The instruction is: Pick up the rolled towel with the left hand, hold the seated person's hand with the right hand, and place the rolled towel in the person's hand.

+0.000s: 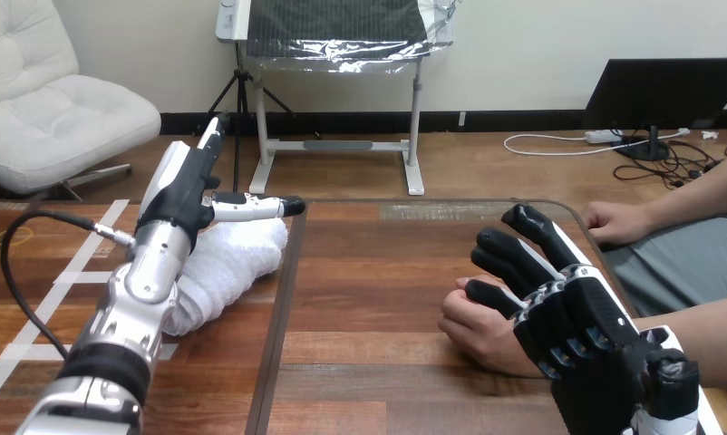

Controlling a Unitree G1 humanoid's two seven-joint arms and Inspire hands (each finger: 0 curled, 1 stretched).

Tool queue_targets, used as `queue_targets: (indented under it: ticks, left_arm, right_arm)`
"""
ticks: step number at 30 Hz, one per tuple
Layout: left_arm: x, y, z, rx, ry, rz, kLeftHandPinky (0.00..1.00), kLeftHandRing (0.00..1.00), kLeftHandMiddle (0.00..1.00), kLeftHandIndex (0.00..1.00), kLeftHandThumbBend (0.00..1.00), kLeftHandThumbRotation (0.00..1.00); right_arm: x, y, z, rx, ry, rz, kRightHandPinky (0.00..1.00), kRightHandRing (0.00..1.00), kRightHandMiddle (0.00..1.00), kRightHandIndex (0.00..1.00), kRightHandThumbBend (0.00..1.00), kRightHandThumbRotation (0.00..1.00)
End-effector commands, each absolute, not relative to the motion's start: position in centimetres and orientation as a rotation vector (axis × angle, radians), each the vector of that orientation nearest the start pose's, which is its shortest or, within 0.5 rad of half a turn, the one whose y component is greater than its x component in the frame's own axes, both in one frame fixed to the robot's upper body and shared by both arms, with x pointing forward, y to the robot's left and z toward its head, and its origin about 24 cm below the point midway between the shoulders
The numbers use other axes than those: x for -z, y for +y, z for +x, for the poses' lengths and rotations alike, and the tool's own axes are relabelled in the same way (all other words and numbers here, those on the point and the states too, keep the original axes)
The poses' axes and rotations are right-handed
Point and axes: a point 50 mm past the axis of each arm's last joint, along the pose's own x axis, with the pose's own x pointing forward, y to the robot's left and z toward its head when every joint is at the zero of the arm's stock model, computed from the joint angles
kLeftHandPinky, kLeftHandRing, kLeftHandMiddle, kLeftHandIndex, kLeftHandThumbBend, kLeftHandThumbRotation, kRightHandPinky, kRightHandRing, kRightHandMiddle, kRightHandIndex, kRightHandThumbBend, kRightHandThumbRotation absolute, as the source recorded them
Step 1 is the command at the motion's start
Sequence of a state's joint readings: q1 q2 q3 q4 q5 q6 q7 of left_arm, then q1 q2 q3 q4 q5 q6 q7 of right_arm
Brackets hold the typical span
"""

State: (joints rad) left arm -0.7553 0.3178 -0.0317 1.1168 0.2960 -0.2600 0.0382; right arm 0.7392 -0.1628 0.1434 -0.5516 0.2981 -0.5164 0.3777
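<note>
The rolled towel (237, 261) lies on the left part of the tabletop (378, 272), just left of the seam, its long side running near-left to far-right. Your left robot hand (183, 195) sits on its far end, open: fingers straight, thumb stuck out to the right above the roll, nothing gripped yet.

Your right robot hand (568, 308) is at the near right, over the person's near hand (473, 324), which rests fist-like on the tabletop. Its fingers are stretched out, not wrapped round; it looks like touching, but the angle is poor. The person's far hand (614, 222) rests at the far right edge, well apart.

Handling guess: the towel is light, soft and squashy, not slippery. It will sag or unroll if pinched at an end, so wrap round the middle of the roll, across its width.
</note>
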Motion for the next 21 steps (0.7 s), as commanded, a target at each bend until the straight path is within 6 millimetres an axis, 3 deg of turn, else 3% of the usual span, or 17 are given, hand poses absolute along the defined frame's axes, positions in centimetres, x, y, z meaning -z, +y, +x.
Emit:
queue_targets:
  ticks: [1,21]
  left_arm:
    - [-9.63,20.68,39.05,-0.017,0.028,0.681,0.83,0.98,0.99,1.00,0.93,0.21]
    - [-10.06,20.79,39.69,-0.089,0.133,0.926,0.84,0.97,0.98,0.98,0.95,0.30]
  right_arm:
    - [-9.73,-15.31,11.17,-0.332,-0.429,0.124,0.85,0.90,0.89,0.93,0.71,1.00]
    - [-9.76,-15.18,11.20,-0.325,-0.432,0.122,0.84,0.90,0.88,0.92,0.72,1.00]
